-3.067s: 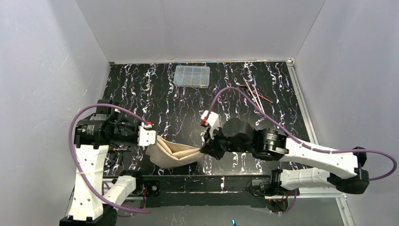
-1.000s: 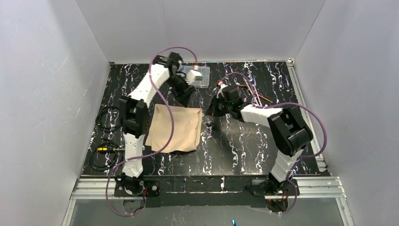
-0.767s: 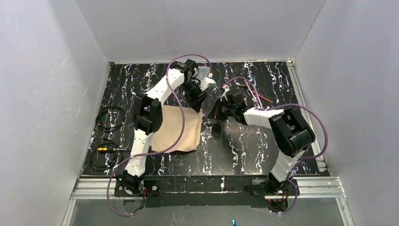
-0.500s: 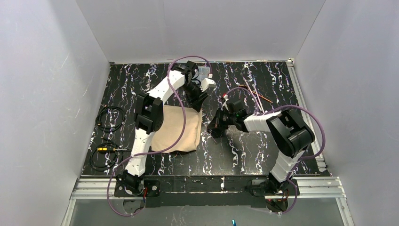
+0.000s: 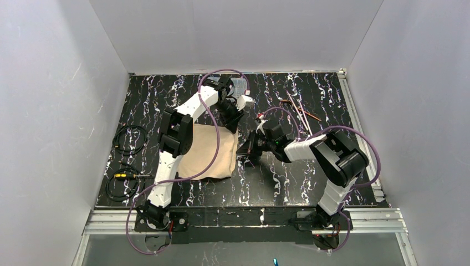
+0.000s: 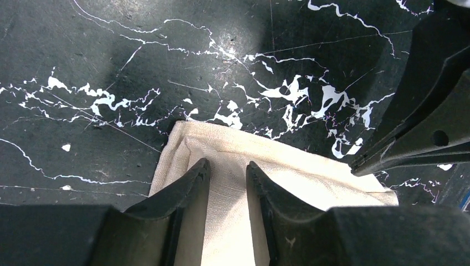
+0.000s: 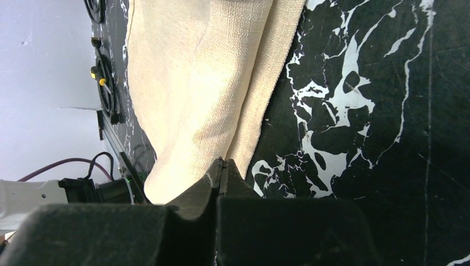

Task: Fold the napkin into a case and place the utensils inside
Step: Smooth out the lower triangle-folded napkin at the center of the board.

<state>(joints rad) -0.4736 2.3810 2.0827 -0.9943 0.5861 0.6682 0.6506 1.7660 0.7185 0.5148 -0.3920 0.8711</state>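
The napkin (image 5: 208, 152) is a beige folded rectangle lying flat, left of the table's middle. My left gripper (image 5: 233, 118) hangs over its far right corner. In the left wrist view the gripper (image 6: 227, 165) is open by a narrow gap, with cloth (image 6: 288, 183) lying under both fingers. My right gripper (image 5: 246, 148) is at the napkin's right edge. In the right wrist view it (image 7: 222, 162) is shut, its tips touching the layered cloth edge (image 7: 210, 72); no cloth shows between them. The copper utensils (image 5: 299, 109) lie at the far right, away from both grippers.
A clear plastic compartment box (image 5: 239, 85) stands at the back, partly hidden by the left arm. Black cable coils (image 5: 128, 138) lie at the table's left side. The right gripper's fingers (image 6: 427, 122) show at the right of the left wrist view.
The napkin, earlier held up between both grippers near the front, now lies flat. Over the last second the left gripper moved right to the far right corner, and the right gripper slid nearer along the right edge.
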